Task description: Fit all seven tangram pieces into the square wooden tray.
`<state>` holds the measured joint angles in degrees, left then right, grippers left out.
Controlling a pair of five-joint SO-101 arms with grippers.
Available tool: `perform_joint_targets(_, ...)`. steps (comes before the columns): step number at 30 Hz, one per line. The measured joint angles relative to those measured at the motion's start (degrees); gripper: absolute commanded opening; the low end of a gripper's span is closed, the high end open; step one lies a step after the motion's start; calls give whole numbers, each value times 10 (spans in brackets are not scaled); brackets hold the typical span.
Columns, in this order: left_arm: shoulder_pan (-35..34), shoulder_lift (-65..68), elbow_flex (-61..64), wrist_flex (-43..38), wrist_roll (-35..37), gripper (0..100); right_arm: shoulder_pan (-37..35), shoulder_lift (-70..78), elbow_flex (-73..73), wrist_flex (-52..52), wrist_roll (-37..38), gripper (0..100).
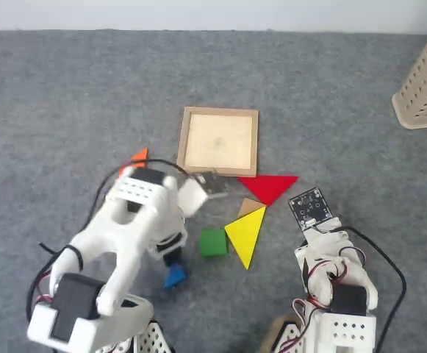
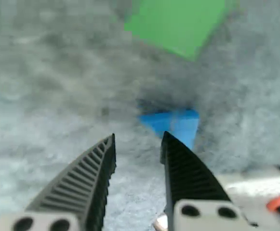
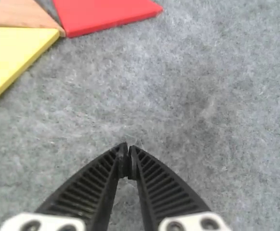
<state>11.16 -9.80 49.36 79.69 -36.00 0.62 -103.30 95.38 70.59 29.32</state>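
Wooden and square, the tray [image 1: 220, 112] sits on grey carpet [image 1: 66, 88] with the tangram pieces outside it: an orange piece [image 1: 139, 156] to one side and, nearer the arms, a red triangle [image 1: 270, 184], a tan piece [image 1: 250, 207], a yellow triangle [image 1: 246, 232], a green square [image 1: 213, 242] and a blue piece [image 1: 174, 276]. The left gripper [image 2: 138, 139] hangs low, its 2 fingers apart, the blue piece just beyond their tips. The right gripper [image 3: 128, 150], fingers pressed together on nothing, is over carpet near the red and yellow triangles.
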Motion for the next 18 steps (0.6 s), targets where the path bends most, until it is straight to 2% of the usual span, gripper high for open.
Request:
perform_joint_targets(11, 29, 0, 8, 38, -22, 148, 0, 0, 0, 0, 0, 6)
perform_joint_targets(18, 88, 0, 8, 40, -26, 184, 0, 0, 0, 0, 0, 6)
